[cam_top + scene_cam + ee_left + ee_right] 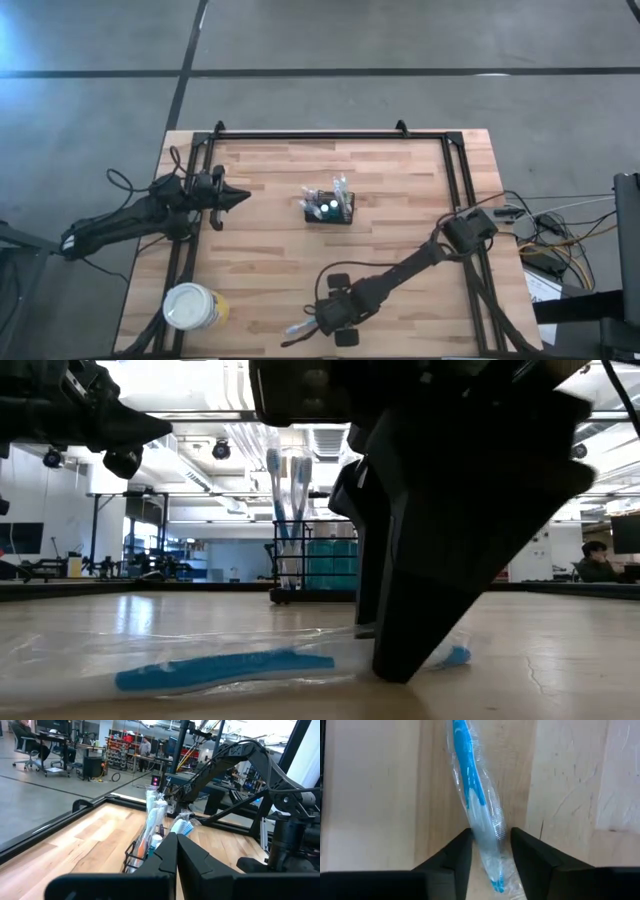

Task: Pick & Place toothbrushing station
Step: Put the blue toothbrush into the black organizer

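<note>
A blue toothbrush in a clear wrapper [470,785] lies flat on the wooden table near its front edge [303,327] [220,668]. My right gripper [491,850] [338,318] comes down on it steeply, open, with one finger on each side of it. The toothbrushing station, a small black wire basket [330,208] [142,852] [300,560], stands at mid-table with wrapped toothbrushes upright in it. My left gripper [243,197] [176,845] hovers shut at the table's left, level and pointing toward the basket. My right gripper's fingers [455,855] flank the toothbrush's pale stretch [487,837], near one end, and lie across it from above. The wrapper fills almost the whole gap; whether the fingers touch it I cannot tell. The toothbrush lies on the table.
A round yellowish tub with a white lid [190,306] stands at the near left corner. A black frame rail [330,135] runs along the table's far edge and sides. Bare wood lies between the basket and the toothbrush.
</note>
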`<state>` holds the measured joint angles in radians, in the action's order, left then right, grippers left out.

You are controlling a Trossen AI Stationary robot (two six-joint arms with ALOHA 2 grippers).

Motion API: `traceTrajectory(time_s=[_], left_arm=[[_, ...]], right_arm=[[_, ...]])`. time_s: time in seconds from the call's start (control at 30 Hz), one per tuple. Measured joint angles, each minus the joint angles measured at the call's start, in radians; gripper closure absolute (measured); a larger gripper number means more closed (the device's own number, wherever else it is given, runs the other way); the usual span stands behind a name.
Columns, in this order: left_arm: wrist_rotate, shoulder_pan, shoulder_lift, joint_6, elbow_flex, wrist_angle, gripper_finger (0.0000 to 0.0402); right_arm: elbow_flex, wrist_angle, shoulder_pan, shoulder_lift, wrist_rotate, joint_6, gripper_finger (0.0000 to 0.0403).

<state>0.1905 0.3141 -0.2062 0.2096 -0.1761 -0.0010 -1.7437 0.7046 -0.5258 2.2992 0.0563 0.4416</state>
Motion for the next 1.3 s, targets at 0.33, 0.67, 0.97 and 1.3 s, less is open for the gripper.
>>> traceTrajectory(time_s=[0.33,0.67,0.97,1.3], left_arm=[[-0.001,0.0,0.0,-0.026,0.0,0.0,0.0387],[-0.001,0.0,0.0,-0.027,0.0,0.0,0.0388],[0.001,-0.001,0.002,-0.066,0.0,0.001,0.0388],[0.062,-0.002,-0.001,-0.195,0.0,0.091,0.0388]], right_arm=[[0.008,0.063,0.003,-0.039,0.008,0.023,0.0382],[0.117,-0.124,-0.005,-0.216,0.184,-0.043,0.0384],[0.573,-0.698,0.003,-0.525,0.287,-0.178,0.0384],[0.946,-1.157,0.061,-0.748,0.348,-0.418,0.0384]])
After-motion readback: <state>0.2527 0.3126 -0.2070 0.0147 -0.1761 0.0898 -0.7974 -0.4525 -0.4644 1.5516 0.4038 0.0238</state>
